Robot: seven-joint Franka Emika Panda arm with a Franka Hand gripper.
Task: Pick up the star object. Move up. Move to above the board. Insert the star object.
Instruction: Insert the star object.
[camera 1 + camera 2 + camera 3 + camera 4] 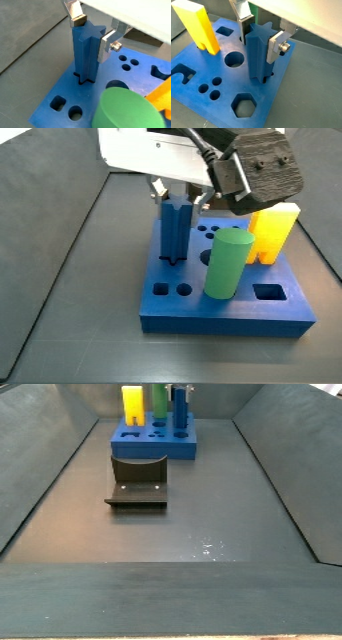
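The star object [85,55] is a tall blue ridged prism standing upright with its lower end just over the star hole of the board [53,90]. It also shows in the other wrist view [258,57] and in both side views [174,228] [178,409]. My gripper [93,33] is around the star object's top, with a silver finger against each side, shut on it. The gripper shows in the other views too [260,37] [182,200] [178,392]. The board [271,100] [227,313] [150,446] is a thick blue slab with shaped holes.
A green cylinder [227,263] [127,110] and a yellow-orange block [201,27] [271,233] stand in the board beside the star object. The dark fixture [138,484] stands on the floor in front of the board. Grey walls ring the floor.
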